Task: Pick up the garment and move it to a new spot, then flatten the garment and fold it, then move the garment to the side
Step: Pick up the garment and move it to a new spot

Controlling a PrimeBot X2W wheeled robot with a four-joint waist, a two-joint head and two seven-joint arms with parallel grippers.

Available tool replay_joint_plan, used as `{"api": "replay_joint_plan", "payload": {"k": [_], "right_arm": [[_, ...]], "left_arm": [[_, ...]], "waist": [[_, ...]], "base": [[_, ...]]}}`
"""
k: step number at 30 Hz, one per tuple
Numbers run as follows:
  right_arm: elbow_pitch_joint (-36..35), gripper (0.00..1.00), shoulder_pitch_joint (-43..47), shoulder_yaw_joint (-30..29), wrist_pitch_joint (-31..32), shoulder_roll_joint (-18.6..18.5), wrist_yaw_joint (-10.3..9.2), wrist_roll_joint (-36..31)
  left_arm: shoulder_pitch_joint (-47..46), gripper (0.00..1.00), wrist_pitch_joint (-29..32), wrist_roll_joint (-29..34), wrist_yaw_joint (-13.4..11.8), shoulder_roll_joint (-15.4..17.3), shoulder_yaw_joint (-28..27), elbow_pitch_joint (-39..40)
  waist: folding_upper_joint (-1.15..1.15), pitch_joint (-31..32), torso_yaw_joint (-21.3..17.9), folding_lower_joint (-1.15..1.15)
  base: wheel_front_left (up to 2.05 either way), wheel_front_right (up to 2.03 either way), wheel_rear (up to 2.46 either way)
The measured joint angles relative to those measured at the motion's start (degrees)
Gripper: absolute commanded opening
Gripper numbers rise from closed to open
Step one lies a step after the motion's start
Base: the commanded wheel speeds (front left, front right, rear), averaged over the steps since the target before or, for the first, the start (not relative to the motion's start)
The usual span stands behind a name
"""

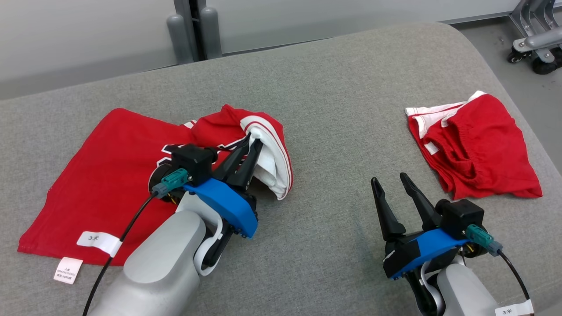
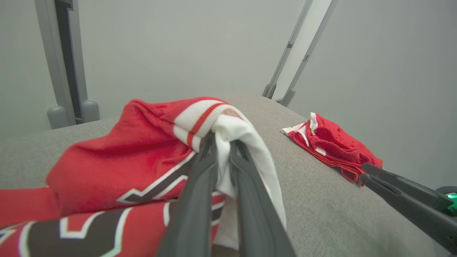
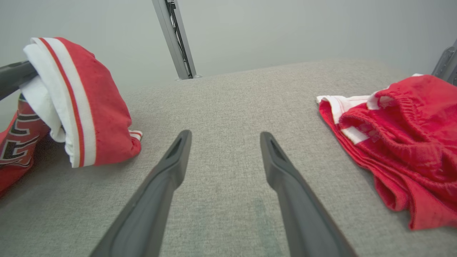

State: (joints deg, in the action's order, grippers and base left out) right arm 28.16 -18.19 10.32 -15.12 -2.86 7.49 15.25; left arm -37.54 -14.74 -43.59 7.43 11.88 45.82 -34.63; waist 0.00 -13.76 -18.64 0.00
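Note:
A red jersey garment [image 1: 109, 175] with white and red trim lies on the left of the grey cushion. My left gripper [image 1: 255, 141] is shut on its white-lined edge, lifting that part into a hump [image 2: 157, 150] above the flat rest; in the right wrist view the raised fold [image 3: 78, 100] hangs at the far left. My right gripper [image 1: 390, 179] stands open over bare cushion at the lower right, its fingers [image 3: 171, 167] spread wide with nothing between them.
A pair of crumpled red shorts [image 1: 474, 145] with white trim lies at the right [image 3: 403, 142], close to the cushion's right edge. The grey cushion [image 1: 342, 109] is bare between the two garments. A wheeled metal stand [image 1: 535, 44] sits on the floor beyond.

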Motion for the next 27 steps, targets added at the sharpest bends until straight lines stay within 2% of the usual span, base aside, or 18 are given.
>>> {"api": "replay_joint_plan", "payload": {"k": [1,2,3,7,11,20,27], "right_arm": [[-0.08,1.00,0.02,-0.03,0.00,0.00,0.00,0.02],[-0.11,1.00,0.07,-0.10,0.00,0.00,0.00,0.03],[-0.12,1.00,0.13,-0.31,-0.01,0.01,0.00,0.02],[-0.03,1.00,0.19,-1.24,0.00,0.00,0.00,-0.38],[0.16,1.00,0.19,-1.75,0.00,0.03,0.00,-1.13],[1.86,1.00,0.31,-2.82,0.00,0.04,0.00,-2.71],[3.56,1.00,1.41,-3.96,-0.01,0.07,0.00,-3.88]], "left_arm": [[0.00,0.67,-0.04,0.30,0.00,-0.11,0.15,-0.25],[0.08,0.67,-0.08,0.30,0.00,-0.27,0.29,-0.68],[0.29,1.00,-0.09,0.34,0.00,-0.30,0.35,-1.10],[0.88,1.00,-0.18,1.91,-0.09,-0.20,-1.30,-2.02],[2.45,1.00,-0.26,4.03,-0.60,0.22,-5.37,-0.88],[11.89,1.00,-0.26,10.38,-1.83,0.90,-16.48,2.01],[20.28,1.00,-0.26,15.46,-1.85,0.26,-25.77,4.50]], "waist": [[0.00,-0.08,-0.07,0.00],[0.00,-0.11,-0.07,0.00],[0.00,-0.10,0.01,0.00],[0.00,0.40,1.58,0.00],[0.00,1.34,4.16,0.00],[0.00,4.37,10.83,0.00],[0.00,7.35,14.67,0.00]], "base": [[0.00,0.00,0.00],[0.00,0.00,0.00],[0.00,0.00,0.00],[0.00,0.00,0.00],[0.00,0.00,0.00],[0.00,0.00,0.00],[0.00,0.00,0.00]]}}
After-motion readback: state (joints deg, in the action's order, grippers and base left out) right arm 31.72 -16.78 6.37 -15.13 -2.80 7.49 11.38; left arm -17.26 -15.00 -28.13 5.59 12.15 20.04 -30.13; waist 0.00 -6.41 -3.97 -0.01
